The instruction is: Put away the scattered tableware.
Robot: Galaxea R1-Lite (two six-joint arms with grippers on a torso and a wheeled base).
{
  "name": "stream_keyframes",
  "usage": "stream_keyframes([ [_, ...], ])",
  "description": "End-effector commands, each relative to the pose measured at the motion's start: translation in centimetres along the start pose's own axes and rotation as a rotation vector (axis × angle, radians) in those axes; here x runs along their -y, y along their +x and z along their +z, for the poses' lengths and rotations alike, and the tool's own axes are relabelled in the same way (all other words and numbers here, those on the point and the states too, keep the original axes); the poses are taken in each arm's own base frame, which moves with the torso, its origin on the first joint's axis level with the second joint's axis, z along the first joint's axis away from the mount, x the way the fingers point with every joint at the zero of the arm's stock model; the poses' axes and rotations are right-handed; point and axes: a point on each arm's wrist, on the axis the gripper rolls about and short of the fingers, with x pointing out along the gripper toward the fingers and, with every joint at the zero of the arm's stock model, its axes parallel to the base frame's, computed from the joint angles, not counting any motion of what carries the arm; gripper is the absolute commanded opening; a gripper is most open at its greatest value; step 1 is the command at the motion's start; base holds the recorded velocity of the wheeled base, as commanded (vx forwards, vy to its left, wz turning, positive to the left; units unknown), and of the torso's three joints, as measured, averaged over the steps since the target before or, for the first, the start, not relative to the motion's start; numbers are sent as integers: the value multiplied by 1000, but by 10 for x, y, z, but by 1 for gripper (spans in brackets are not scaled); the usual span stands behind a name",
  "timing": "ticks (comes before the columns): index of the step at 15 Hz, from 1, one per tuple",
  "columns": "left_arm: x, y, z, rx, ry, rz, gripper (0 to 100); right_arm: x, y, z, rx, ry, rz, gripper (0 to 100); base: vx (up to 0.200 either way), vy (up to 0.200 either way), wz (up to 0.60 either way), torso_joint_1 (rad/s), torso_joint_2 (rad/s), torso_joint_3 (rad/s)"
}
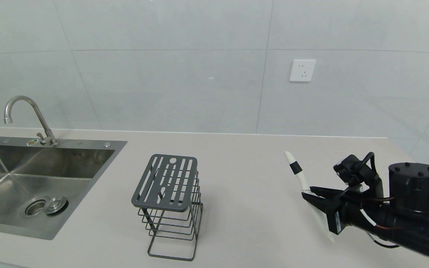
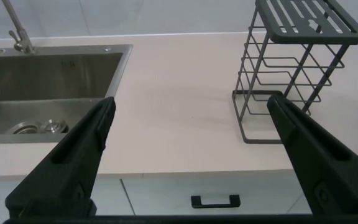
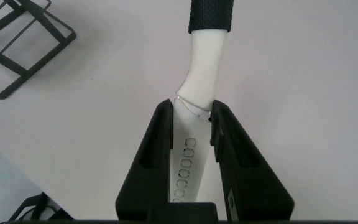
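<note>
While my right gripper [image 3: 191,111] clamps: white utensil [image 1: 301,178], flat end pinched so its handle juts ahead.
Slotted rack [image 1: 166,181]: well apart from these fingertips, likely destination.
Left gripper [image 2: 191,102]: splayed, idle.

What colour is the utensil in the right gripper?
White utensil, black textured band on the handle; clearest in right wrist view.

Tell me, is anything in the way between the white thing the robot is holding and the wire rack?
Nothing I can see. The right gripper is shut on the white utensil, and just bare counter lies between it and the wire rack.
</note>
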Motion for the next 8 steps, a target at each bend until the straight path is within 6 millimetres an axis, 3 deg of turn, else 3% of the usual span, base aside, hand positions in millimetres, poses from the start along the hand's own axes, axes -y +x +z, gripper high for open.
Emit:
stream_keyframes([
  [1,0,0,0,0,-2,0,100,2,-2,-1,7,-14,22,0,0,0,0,0,0,0],
  [4,0,0,0,0,-5,0,100,1,-1,6,109,-143,149,0,0,0,0,0,0,0],
  [8,0,0,1,8,48,-17,100,4,-3,11,171,-206,180,0,0,0,0,0,0,0],
])
